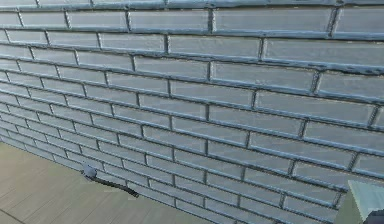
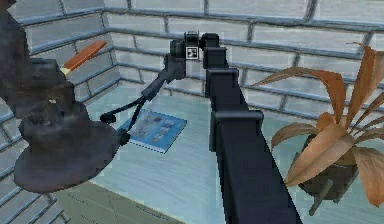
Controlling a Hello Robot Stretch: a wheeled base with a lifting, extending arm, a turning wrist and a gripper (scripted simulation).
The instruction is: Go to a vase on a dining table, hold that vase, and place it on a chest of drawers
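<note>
In the arm side view a pale surface [image 2: 190,170] sits in a corner of grey brick wall [image 2: 250,40], closed off on the far side and the left. A large dark bulbous object [image 2: 55,140] crowds the near left, close by the gripper [image 2: 128,128]. A potted plant [image 2: 335,120] spreads orange-brown leaves across the right. Between them — around a flat blue item [image 2: 158,128] and the arm [image 2: 235,140] — the surface lies bare. In the forward view the brick wall [image 1: 200,90] blocks the way ahead, with floor [image 1: 40,195] free at the near left.
</note>
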